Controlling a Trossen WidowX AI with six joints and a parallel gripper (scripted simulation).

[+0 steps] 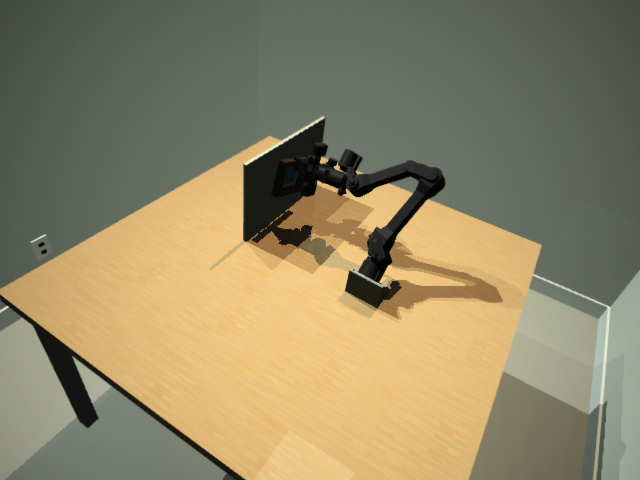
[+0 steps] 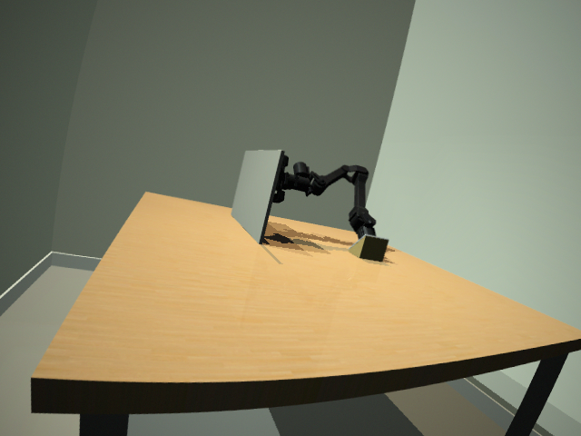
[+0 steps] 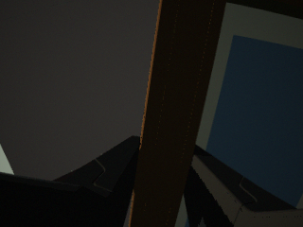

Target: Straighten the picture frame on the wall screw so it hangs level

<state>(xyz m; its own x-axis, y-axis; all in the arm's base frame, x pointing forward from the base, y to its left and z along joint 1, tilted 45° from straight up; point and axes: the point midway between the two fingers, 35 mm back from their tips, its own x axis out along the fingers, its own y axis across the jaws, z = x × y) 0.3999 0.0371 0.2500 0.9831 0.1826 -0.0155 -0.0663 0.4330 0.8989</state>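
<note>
A small picture frame point(image 1: 287, 177) point(image 3: 173, 108) with a dark brown border, a pale mat and a blue picture hangs on the dark upright wall panel point(image 1: 261, 206) point(image 2: 255, 192) on the table. My gripper point(image 1: 306, 178) point(image 3: 163, 211) is at the frame's side and is shut on its brown border bar, one finger on each side of it. In the wrist view the bar runs tilted from the vertical. The screw and the notched strip are hidden behind the frame. In the exterior view the panel hides the frame.
The panel stands on a wooden table point(image 1: 206, 335) point(image 2: 234, 319). The arm's base point(image 1: 368, 289) point(image 2: 370, 247) sits on the table to the right of the panel. A wall socket point(image 1: 40, 246) is on the room wall at the left.
</note>
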